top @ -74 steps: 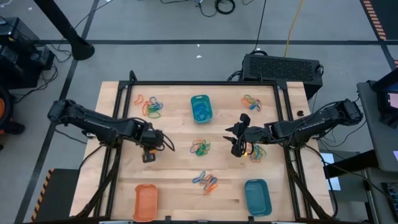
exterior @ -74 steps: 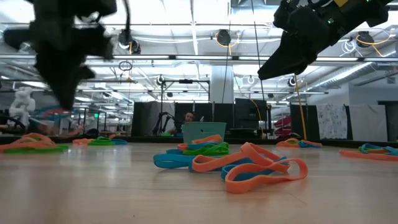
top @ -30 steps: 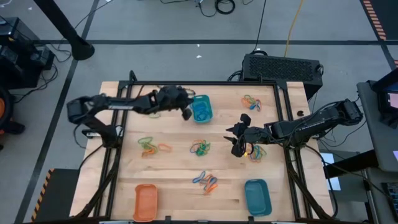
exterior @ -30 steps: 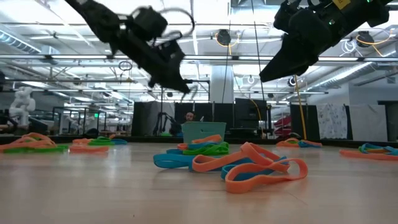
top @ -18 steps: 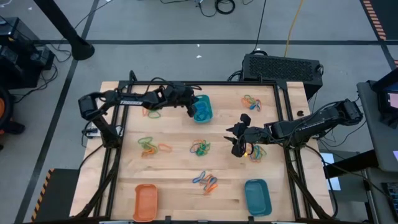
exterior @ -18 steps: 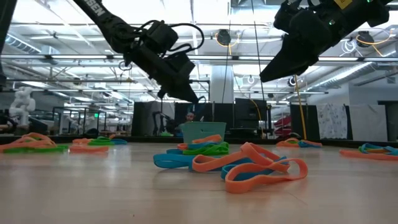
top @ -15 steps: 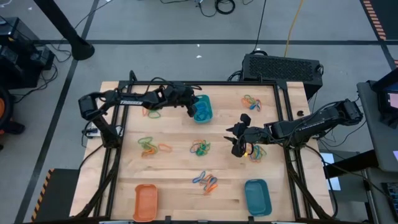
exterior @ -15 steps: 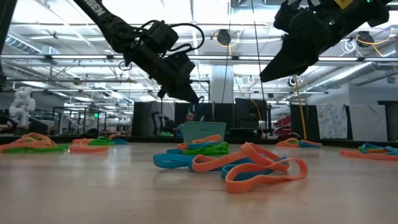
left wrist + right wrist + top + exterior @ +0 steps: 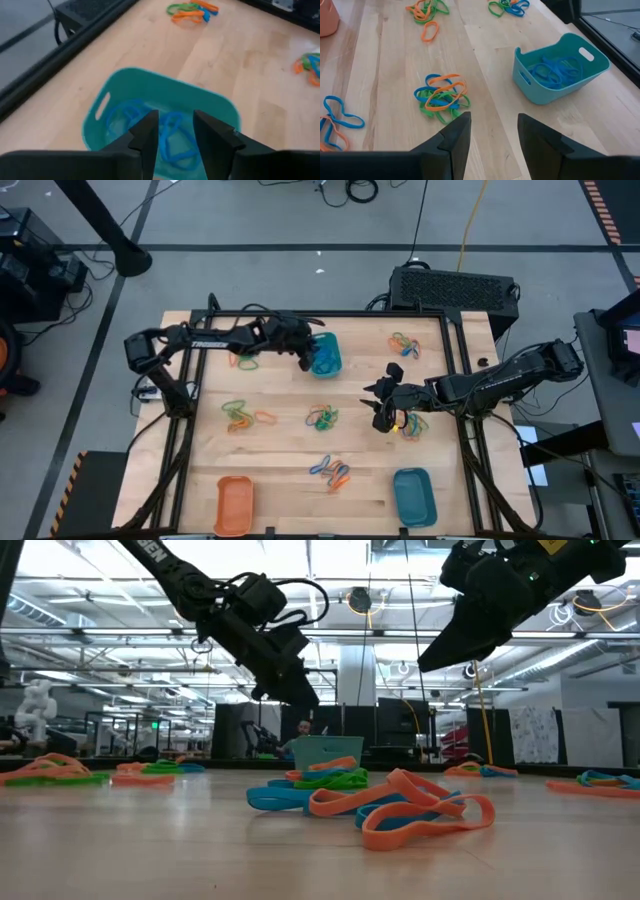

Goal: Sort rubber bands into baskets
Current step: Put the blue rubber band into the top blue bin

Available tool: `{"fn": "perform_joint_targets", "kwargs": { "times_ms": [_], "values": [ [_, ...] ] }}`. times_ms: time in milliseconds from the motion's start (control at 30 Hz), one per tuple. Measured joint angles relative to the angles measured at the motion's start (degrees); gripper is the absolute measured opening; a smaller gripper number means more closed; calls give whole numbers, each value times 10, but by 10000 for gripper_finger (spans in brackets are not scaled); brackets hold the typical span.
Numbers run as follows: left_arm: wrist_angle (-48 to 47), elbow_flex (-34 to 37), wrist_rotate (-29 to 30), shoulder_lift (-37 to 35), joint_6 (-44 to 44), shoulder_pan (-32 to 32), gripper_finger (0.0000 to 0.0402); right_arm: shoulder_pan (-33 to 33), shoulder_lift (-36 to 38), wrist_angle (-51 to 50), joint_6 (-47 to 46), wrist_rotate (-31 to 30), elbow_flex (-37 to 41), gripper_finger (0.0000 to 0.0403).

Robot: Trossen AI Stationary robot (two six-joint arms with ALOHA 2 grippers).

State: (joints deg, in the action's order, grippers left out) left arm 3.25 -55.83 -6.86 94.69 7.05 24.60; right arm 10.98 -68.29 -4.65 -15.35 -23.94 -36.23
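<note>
Left gripper (image 9: 172,131) hovers over the far teal basket (image 9: 323,353), fingers parted, empty. Right gripper (image 9: 490,131) waits, fingers parted. Rubber bands (image 9: 321,418) lie clustered on the surface: light, limp, tangle-prone; pinch single strands.

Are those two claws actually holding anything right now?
No. The left gripper hangs open above the teal basket of blue rubber bands, nothing between its fingers. The right gripper is open and empty too.
</note>
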Motion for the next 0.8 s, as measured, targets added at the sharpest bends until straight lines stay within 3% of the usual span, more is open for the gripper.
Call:
{"fn": "perform_joint_targets", "kwargs": {
  "times_ms": [200,367,600,800],
  "values": [
    [-17,-7,-91,-12,2,-28,129,0,0,0,0,0,0,155],
    [-130,-53,-109,-10,2,-103,129,0,0,0,-1,0,0,155],
    [-203,-115,-36,-11,-66,-241,129,0,0,1,-4,0,0,155],
    [-228,-112,40,-3,-79,-310,129,0,0,1,-4,0,0,155]
  ]
}}
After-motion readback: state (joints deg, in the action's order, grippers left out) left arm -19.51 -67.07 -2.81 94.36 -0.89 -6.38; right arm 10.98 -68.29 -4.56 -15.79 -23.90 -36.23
